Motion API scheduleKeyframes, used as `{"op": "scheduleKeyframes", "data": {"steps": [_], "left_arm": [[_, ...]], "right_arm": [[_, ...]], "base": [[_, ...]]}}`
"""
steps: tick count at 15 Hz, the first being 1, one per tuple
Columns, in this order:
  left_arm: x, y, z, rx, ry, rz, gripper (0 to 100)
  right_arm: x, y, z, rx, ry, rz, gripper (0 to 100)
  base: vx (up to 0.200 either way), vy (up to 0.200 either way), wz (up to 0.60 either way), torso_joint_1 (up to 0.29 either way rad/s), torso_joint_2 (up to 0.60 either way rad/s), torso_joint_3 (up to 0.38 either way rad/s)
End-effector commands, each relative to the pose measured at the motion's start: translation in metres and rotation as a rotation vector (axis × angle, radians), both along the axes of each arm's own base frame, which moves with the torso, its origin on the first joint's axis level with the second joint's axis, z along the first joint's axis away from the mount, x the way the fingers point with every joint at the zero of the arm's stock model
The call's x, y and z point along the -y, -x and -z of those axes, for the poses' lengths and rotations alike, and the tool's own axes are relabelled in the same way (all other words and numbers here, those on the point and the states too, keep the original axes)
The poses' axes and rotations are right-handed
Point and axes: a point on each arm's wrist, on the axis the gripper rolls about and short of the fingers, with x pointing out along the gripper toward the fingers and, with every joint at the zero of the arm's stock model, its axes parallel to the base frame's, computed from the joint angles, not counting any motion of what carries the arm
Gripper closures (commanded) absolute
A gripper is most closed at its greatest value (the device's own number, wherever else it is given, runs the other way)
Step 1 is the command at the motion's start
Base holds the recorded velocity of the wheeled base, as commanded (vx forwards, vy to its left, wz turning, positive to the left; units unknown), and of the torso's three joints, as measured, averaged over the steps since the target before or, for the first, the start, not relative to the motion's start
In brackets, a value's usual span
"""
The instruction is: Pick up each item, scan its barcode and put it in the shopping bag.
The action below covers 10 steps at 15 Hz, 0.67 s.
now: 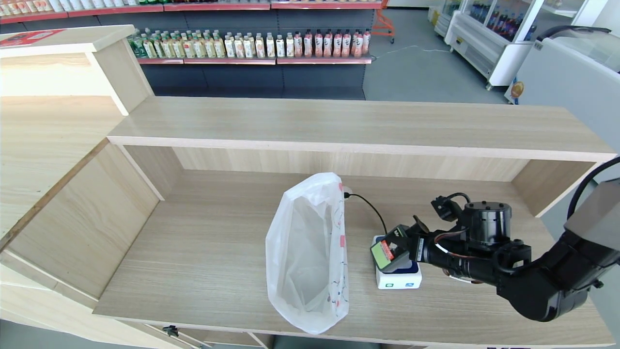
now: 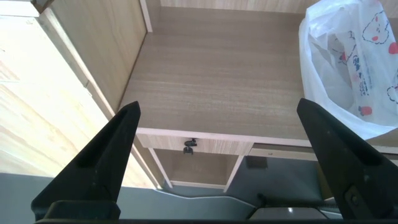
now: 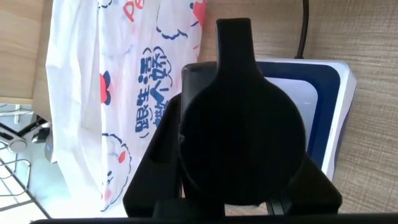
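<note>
A white plastic shopping bag [image 1: 307, 252] stands open in the middle of the wooden counter [image 1: 203, 252]. Just to its right lies a white scanner with a blue top [image 1: 398, 279]. My right gripper [image 1: 395, 249] is shut on a small dark item with a green face and red label [image 1: 387, 253], held right above the scanner. In the right wrist view the dark item [image 3: 242, 143] hides most of the scanner [image 3: 323, 99], with the bag [image 3: 124, 93] beside it. My left gripper [image 2: 219, 107] is open and holds nothing, above and in front of the counter's front edge, left of the bag [image 2: 354, 62].
A black cable [image 1: 370, 208] runs from the scanner to behind the bag. A raised shelf [image 1: 339, 126] and side walls enclose the counter at the back, left and right. The counter surface left of the bag is bare. A drawer lock [image 2: 189, 144] sits under the front edge.
</note>
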Motion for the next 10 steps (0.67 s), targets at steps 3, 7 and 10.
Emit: {"op": "scheduleKeyframes", "data": {"steps": [3,7,10], "left_arm": [[0.000,0.000,0.000,0.000,0.000,0.000,0],[0.000,0.000,0.000,0.000,0.000,0.000,0],[0.000,0.000,0.000,0.000,0.000,0.000,0]], "right_arm": [[0.000,0.000,0.001,-0.005,0.003,0.002,100],[0.000,0.015,-0.040,0.109,-0.029,-0.011,100],[0.022,0.041,-0.090,0.294,0.066,0.003,100]], "base": [[0.000,0.000,0.00,0.000,0.00,0.000],[0.000,0.000,0.00,0.000,0.00,0.000],[0.000,0.000,0.00,0.000,0.00,0.000]]}}
